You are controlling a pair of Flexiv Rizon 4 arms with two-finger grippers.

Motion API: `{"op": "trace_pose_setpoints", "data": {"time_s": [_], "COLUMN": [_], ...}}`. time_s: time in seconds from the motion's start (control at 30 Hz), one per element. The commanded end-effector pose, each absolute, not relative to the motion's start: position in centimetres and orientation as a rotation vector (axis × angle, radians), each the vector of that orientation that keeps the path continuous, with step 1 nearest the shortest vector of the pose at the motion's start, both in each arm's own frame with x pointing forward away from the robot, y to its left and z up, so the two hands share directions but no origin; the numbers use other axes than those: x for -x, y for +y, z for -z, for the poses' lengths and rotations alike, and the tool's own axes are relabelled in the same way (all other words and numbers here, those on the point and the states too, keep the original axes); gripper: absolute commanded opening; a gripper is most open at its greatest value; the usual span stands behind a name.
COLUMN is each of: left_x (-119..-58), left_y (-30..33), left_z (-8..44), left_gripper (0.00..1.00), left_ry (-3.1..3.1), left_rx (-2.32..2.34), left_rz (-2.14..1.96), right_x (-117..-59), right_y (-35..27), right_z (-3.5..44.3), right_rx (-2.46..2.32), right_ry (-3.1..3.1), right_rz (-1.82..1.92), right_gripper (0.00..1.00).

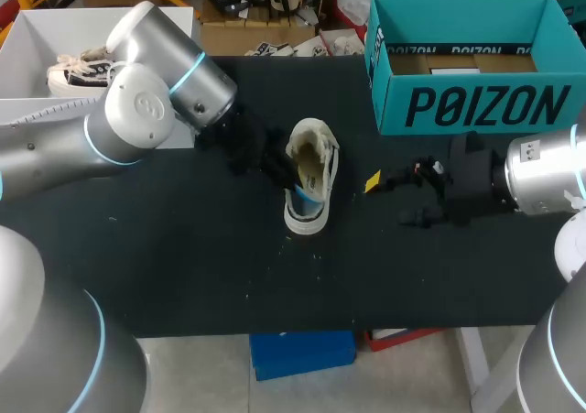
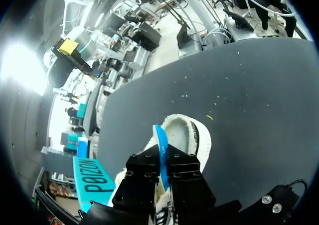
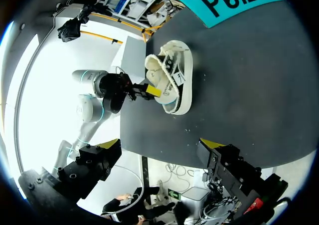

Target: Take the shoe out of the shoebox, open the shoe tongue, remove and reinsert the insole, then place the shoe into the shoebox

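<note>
pinching the blue insole (image 2: 159,135) edge-on between its clenched fingers, the left claw (image 2: 162,161) sits right at the shoe (image 2: 192,135), which lies on the black table (image 2: 259,95) just ahead of and under it, the insole's edge rising over the shoe's opening. the right claw (image 3: 160,146) is released, its yellow tips wide apart with nothing between them, and the shoe lies well ahead of it with the left claw at the shoe's far side. the teal box (image 1: 476,106) stands open-topped beside the right claw, apart from the shoe.
</note>
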State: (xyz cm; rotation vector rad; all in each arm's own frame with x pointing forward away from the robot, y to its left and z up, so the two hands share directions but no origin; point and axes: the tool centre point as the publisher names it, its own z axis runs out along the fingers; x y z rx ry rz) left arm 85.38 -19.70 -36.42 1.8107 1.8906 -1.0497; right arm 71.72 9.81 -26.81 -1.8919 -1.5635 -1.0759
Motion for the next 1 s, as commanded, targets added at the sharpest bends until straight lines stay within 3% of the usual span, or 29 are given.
{"op": "trace_pose_setpoints", "data": {"time_s": [0.03,0.63,1.0], "left_x": [-85.9,-83.8,-83.4], "left_y": [-20.2,-20.2,-19.3], "left_z": [36.9,39.7,38.0], "left_gripper": [0.00,0.00,0.05], "left_ry": [1.896,2.017,2.074], "left_rx": [-1.809,-1.971,-2.062], "left_rz": [1.043,1.037,1.009], "right_x": [-71.7,-71.7,-71.7], "right_y": [9.8,9.8,9.8], "right_z": [26.8,26.8,26.8], "right_rx": [1.893,1.893,1.893], "right_ry": [-1.565,-1.565,-1.565], "right_rz": [1.073,1.073,1.073], "right_gripper": [1.00,1.00,1.00]}}
